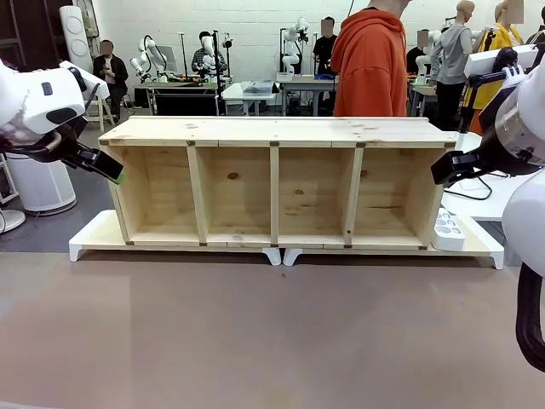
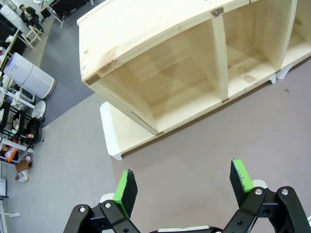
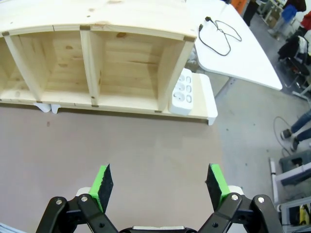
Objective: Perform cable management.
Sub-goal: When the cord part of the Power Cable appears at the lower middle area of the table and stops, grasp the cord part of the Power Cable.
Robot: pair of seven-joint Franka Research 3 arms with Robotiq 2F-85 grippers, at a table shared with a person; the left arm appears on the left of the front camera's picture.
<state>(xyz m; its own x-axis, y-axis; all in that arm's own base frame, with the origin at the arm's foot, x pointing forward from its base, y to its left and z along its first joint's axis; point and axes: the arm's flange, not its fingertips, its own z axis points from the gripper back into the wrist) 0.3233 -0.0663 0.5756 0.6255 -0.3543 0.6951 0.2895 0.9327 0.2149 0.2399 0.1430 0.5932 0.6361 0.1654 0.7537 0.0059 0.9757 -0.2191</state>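
Both the left jaws and the right jaws hang open, empty — the cable (image 3: 223, 38) lies looped on the white tabletop (image 3: 245, 60) beside the shelf (image 3: 97, 19).

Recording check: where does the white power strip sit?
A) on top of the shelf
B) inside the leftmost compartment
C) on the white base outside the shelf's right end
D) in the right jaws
C: the power strip rests against the outer right wall of the wooden shelf, on the white base.
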